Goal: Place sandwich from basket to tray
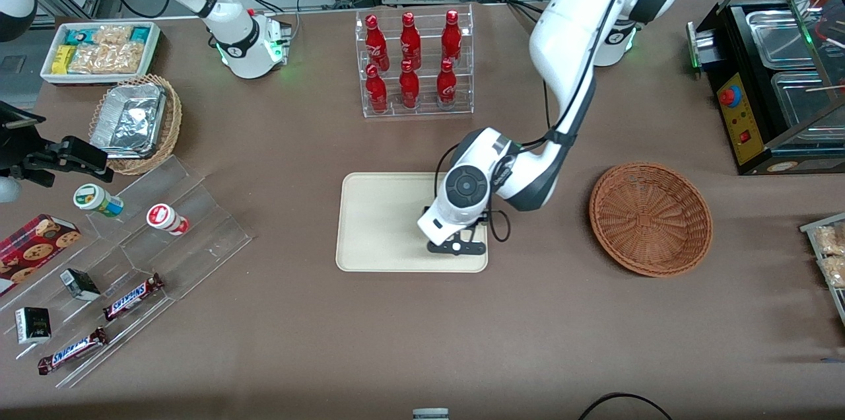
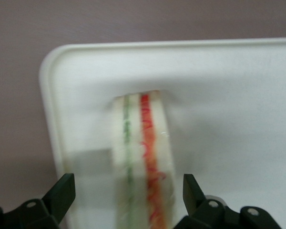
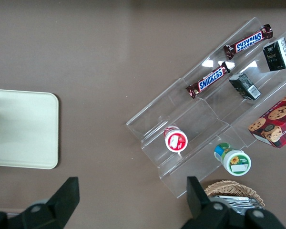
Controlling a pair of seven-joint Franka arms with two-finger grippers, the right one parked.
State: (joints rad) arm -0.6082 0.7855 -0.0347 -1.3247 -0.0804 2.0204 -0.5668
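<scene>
Sandwich [image 2: 143,162] — half-blurred — between open gripper [image 2: 128,191] fingers

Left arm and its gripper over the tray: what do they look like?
The left arm has glossy white shells with dark grey joint sections; a black cable runs along it to the wrist, which has a round grey cap. The gripper, over the tray, has black fingers, open.

The tray [image 1: 376,222] looks smooth matt cream plastic; the basket [image 1: 650,218] is rough woven reddish wicker. The sandwich [image 2: 143,162] shows soft pale bread. Over the tray, the gripper [image 2: 128,193] has matt black plastic fingers [image 2: 62,193], spread wide. The desk [image 1: 528,341] is matt brown
</scene>
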